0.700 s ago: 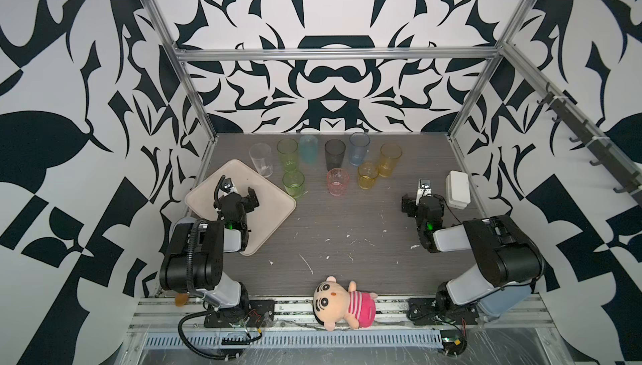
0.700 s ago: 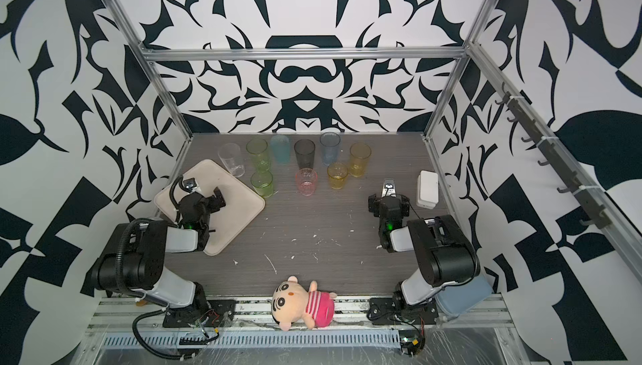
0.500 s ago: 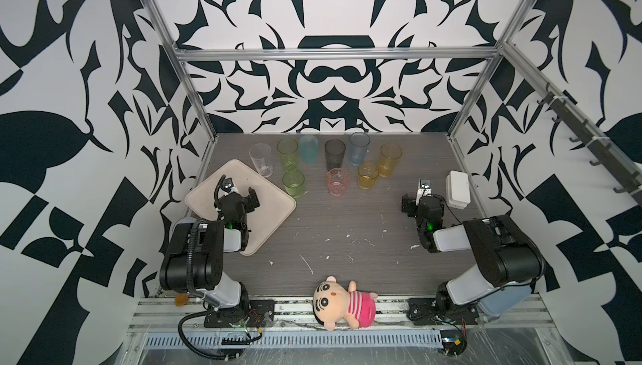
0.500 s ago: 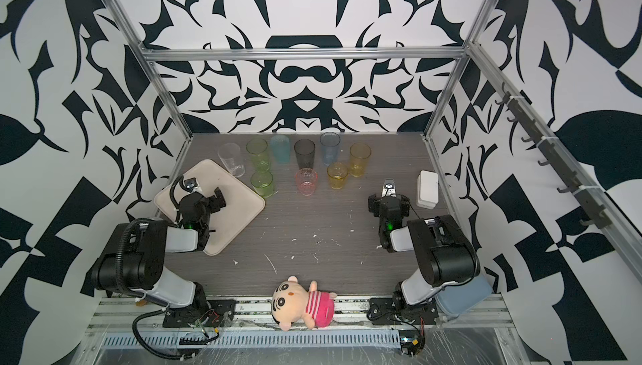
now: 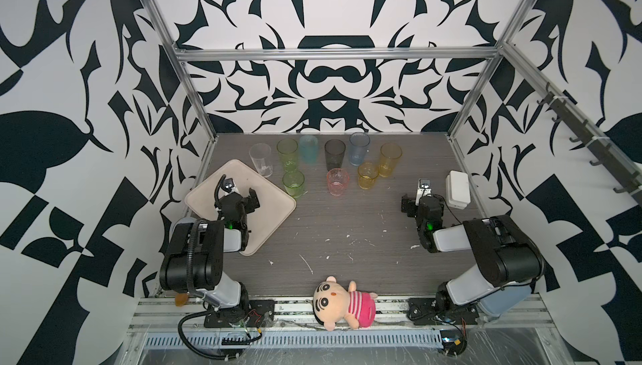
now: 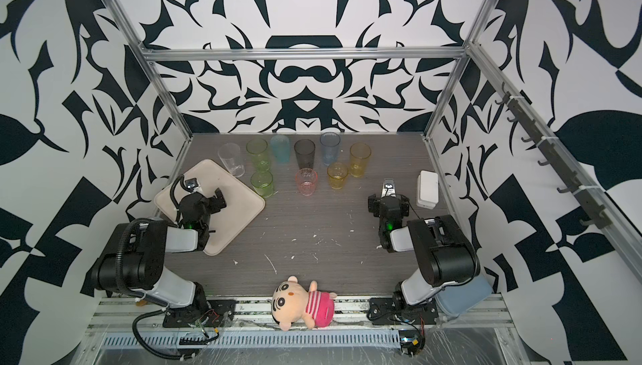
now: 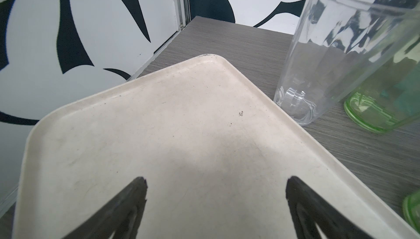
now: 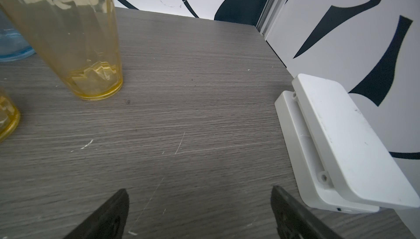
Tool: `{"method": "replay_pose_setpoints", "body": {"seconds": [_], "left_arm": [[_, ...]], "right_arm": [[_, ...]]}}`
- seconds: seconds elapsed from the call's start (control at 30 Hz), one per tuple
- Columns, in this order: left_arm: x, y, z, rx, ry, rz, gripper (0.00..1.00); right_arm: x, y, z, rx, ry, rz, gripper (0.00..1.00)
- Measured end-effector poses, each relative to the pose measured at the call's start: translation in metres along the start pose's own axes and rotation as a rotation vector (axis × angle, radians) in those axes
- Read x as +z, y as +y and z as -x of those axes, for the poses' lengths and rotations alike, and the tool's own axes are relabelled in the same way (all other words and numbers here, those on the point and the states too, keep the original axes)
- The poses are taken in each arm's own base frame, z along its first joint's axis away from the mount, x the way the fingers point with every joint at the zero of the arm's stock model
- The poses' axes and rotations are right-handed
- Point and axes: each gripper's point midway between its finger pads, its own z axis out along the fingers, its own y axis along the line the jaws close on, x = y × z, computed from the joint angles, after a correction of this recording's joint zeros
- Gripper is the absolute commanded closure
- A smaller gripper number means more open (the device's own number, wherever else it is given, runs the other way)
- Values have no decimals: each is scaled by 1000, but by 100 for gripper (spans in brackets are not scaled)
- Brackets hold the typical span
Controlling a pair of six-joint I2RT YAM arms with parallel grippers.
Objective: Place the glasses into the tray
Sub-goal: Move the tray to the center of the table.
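tray point(image 5: 272, 205) partly hidden under left arm point(image 5: 194, 252).

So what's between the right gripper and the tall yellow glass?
Nothing but bare table, as the right wrist view shows: no object stands between the right gripper and the tall yellow glass. The white box sits off to one side.

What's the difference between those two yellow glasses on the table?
The tall yellow glass is clearly higher than the short yellow glass. The tall one ends the back row; the short one stands in front of it, nearer the robot, beside the pink glass. Both are see-through yellow, upright, empty, and on the table, not in the tray.
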Motion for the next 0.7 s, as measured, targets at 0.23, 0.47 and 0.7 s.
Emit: {"method": "replay_pose_setpoints", "body": {"seconds": [0.23, 0.47, 0.7], "left_arm": [[-20, -4, 31, -8, -45, -19, 1], [-65, -1, 115, -180, -160, 10, 1], [-102, 0, 140, -319, -85, 12, 1]], "right_arm": [[-8, -4, 15, 15, -27, -6, 0], [-44, -23, 75, 141, -114, -30, 1], [-91, -30, 131, 346, -124, 48, 1]]}}
